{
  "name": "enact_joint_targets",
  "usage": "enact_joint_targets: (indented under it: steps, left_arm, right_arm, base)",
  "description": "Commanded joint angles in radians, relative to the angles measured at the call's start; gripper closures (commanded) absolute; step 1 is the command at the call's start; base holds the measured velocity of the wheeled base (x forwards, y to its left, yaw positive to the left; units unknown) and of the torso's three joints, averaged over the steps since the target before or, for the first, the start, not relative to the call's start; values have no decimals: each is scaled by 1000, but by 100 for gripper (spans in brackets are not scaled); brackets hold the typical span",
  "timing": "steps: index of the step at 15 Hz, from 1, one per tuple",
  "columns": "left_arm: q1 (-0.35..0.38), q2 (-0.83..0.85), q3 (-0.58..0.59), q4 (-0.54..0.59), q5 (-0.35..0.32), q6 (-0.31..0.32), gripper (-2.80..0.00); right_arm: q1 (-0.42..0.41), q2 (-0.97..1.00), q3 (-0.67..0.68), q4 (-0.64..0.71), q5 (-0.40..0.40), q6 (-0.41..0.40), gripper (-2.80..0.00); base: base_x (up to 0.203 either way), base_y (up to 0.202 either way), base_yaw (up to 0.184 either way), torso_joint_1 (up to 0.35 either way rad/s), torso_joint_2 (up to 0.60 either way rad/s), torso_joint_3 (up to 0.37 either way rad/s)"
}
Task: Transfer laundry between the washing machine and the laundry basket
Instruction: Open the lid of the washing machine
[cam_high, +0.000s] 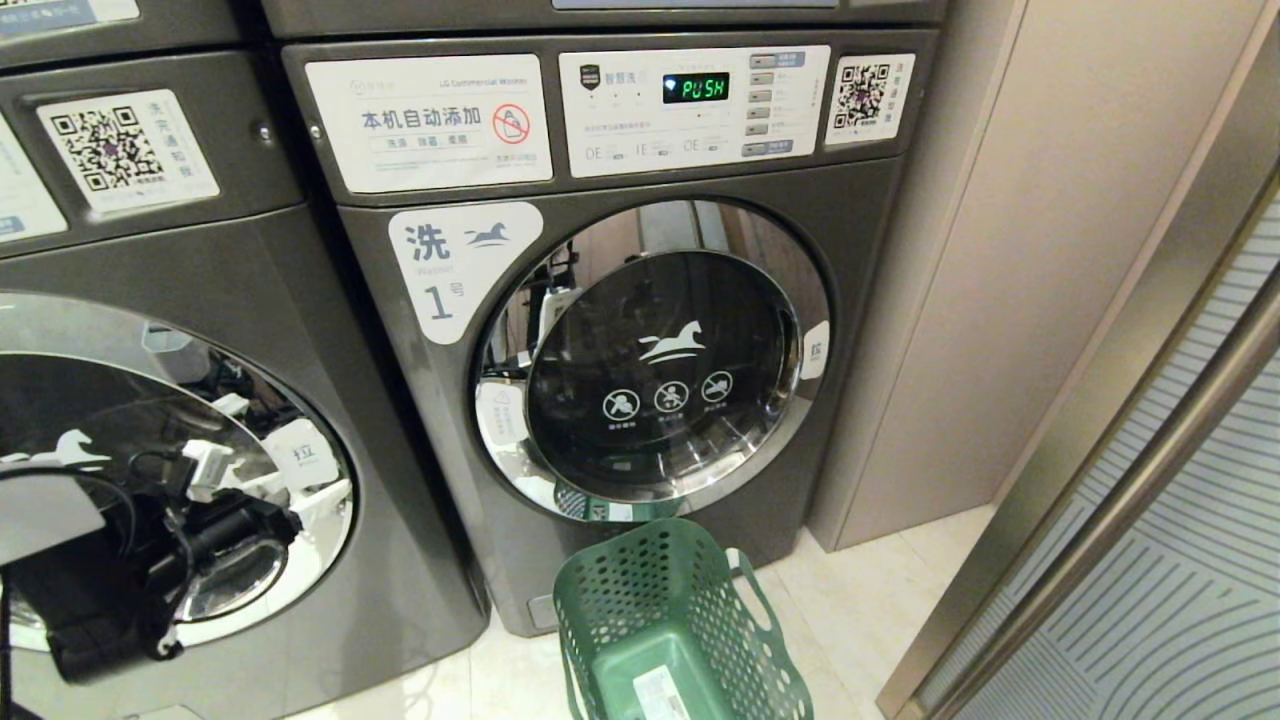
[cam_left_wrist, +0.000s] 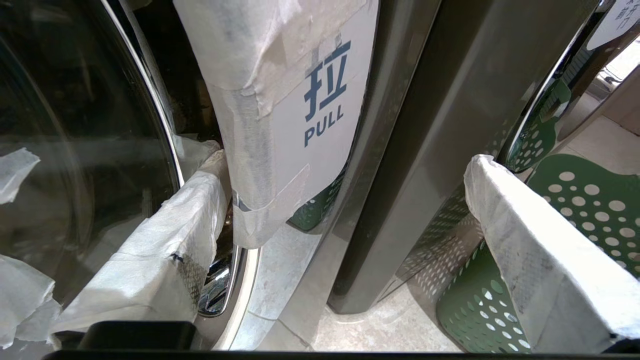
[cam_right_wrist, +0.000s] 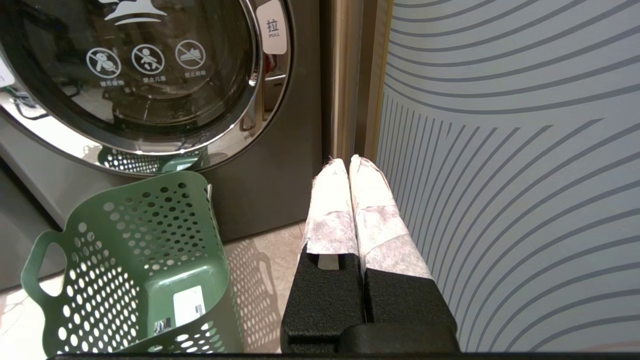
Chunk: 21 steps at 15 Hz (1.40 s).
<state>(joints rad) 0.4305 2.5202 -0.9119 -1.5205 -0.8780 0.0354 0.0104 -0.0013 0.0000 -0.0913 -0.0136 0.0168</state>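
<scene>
- The left gripper (cam_left_wrist: 347, 170) is spread wide. One padded finger (cam_left_wrist: 170, 240) is tucked in at the edge of the taped PULL handle (cam_left_wrist: 300, 125), and the other stands well clear, towards the laundry basket (cam_high: 660, 620).
- That handle belongs to the left washing machine (cam_high: 300, 300), to the left of the basket. Its door (cam_left_wrist: 75, 150) is closed.
- Risk: with only one finger hooked and nothing clamped, a pull may slide off the smooth tape and leave the door latched.
- Risk: the basket, empty on the floor, sits before washer number 1 (cam_high: 620, 360), not this one. Laundry carried across could drop short of it.
- Whether the drum holds laundry cannot be told through the dark glass.
- Right of the basket, the right gripper (cam_right_wrist: 350, 165) is parked with its fingers pressed together, beside a striped panel (cam_right_wrist: 500, 150).
</scene>
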Motion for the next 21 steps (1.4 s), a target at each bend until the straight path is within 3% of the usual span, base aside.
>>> enact_joint_targets:
  steps: [1,7,21]
  left_arm:
    - [5,-6,-8,-9,-6,-3,-280]
    - [2,27,-139,-9,-27,-89,-280]
    - [25,-32,-40,-9,-27,-26,-280]
  right_arm:
    - [0,1,34,-1,0,0,0]
    - [0,1,34,-1,0,0,0]
    - [0,1,34,-1,0,0,0]
  base:
    - [0,0,0,0,0,0]
    - [0,0,0,0,0,0]
    - [0,0,0,0,0,0]
